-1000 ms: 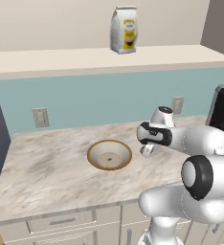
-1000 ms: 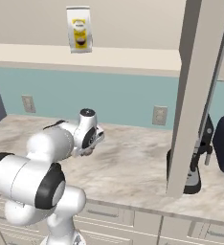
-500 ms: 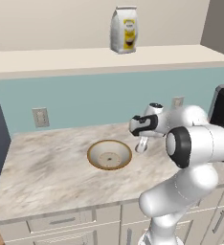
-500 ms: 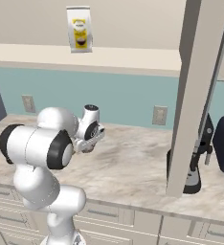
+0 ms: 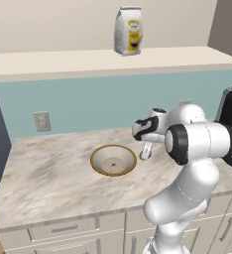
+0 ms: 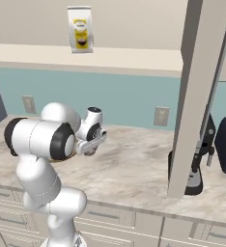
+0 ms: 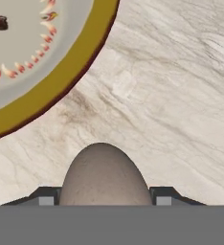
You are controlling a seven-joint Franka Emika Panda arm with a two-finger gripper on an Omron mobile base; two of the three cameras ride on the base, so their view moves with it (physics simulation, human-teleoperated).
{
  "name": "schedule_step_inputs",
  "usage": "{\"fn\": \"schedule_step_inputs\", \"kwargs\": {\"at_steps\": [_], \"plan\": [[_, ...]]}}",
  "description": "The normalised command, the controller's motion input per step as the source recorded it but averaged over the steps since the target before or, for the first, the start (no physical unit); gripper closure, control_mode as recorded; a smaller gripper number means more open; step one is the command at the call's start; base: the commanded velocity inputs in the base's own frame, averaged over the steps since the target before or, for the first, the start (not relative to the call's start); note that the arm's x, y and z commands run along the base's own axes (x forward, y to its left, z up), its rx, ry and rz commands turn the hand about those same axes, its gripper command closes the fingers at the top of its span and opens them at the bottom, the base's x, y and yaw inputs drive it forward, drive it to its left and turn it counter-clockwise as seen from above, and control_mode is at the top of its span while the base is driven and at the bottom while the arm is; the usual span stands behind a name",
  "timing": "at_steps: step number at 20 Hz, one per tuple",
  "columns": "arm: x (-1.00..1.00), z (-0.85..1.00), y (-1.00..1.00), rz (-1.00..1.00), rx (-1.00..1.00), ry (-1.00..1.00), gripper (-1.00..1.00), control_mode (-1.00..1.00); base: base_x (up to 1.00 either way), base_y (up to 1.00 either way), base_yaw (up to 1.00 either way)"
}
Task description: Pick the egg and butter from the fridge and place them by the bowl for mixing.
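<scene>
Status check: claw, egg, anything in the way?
Claw shut on egg, above counter beside bowl. Drop spot looks bare. Butter not placed.

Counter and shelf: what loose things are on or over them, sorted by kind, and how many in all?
Bowl, on the counter: 1
Egg, held between the gripper's fingers beside the bowl: 1
Bag, standing on the upper shelf: 1
Total: 3
</scene>
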Motion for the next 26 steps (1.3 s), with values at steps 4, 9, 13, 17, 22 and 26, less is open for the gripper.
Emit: {"fn": "schedule_step_inputs", "kwargs": {"at_steps": [4,9,13,17,22,26], "plan": [[0.0,-0.06,0.0,0.0,0.0,0.0,-1.0,-1.0,0.0,0.0,0.0],[0.0,0.0,0.0,0.0,0.0,0.0,-1.0,-1.0,0.0,0.0,0.0],[0.0,0.06,0.0,0.0,0.0,-0.03,-1.0,-1.0,0.0,0.0,0.0],[0.01,0.44,0.0,0.0,0.0,-0.04,-1.0,-1.0,0.0,0.0,0.0],[-0.09,0.75,-0.04,0.0,-0.01,-0.09,-1.0,-1.0,0.0,0.0,0.0],[-0.64,0.85,-0.14,-0.02,-0.04,-0.1,-1.0,-1.0,0.0,0.0,0.0]]}}
